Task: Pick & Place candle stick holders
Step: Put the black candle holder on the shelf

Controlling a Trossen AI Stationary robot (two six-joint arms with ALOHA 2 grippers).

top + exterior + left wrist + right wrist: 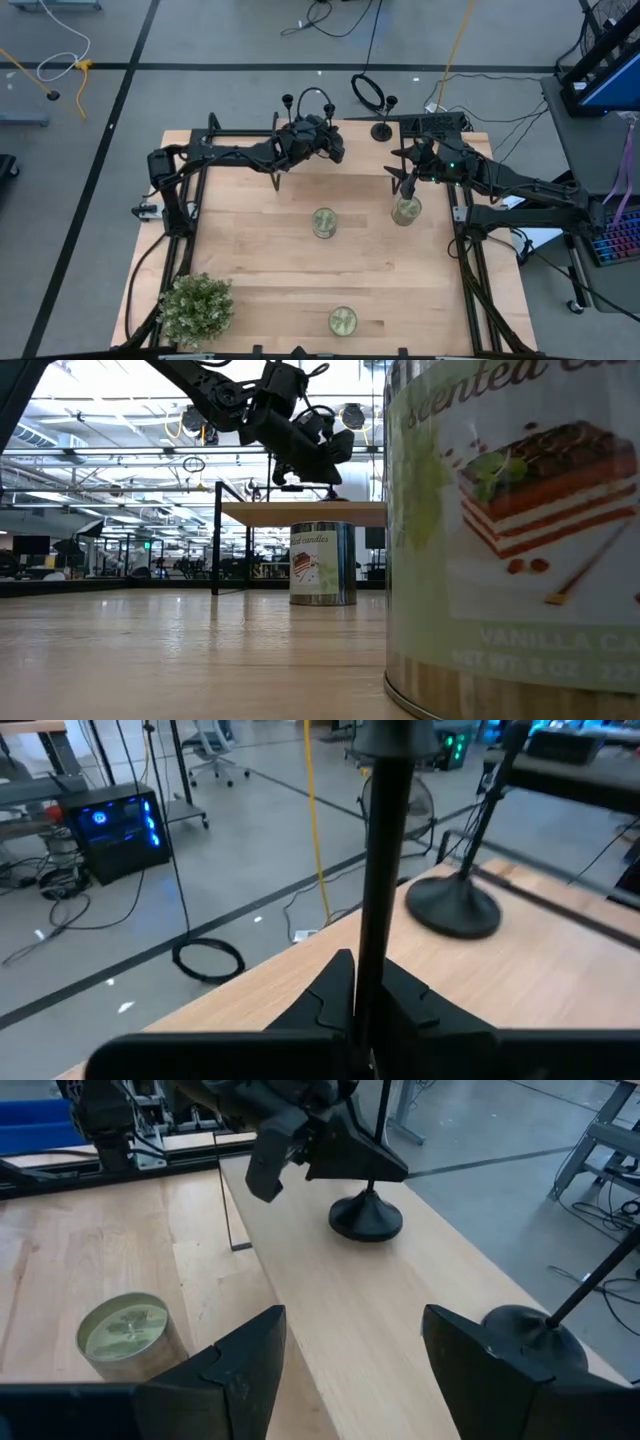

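Observation:
Three black candle stick holders are near the table's far edge. My left gripper (325, 145) (365, 982) is shut on the thin stem of one holder, whose cup (395, 735) rises above the fingers. A second holder (382, 130) (452, 905) stands on its round base to the right, on its own. The cup of a third holder (287, 98) shows beside my left arm, and its base is hidden. My right gripper (405, 180) (352, 1320) is open and empty above a candle tin (406, 210). My left gripper pinches the holder's stem (372, 945) between its two fingers, which lie across it. The fingers come slanting down from the table's left. The holder stands upright. Its round base (365, 1215) is at the top of the raised wooden shelf by the far edge; whether it touches the shelf, I cannot tell.
A second candle tin (323, 222) (130, 1330) stands mid-table and a third (342, 320) (510, 540) near the front edge. A potted plant (195, 308) stands at the near left corner. Dark frame rails (470, 250) run along both sides of the table.

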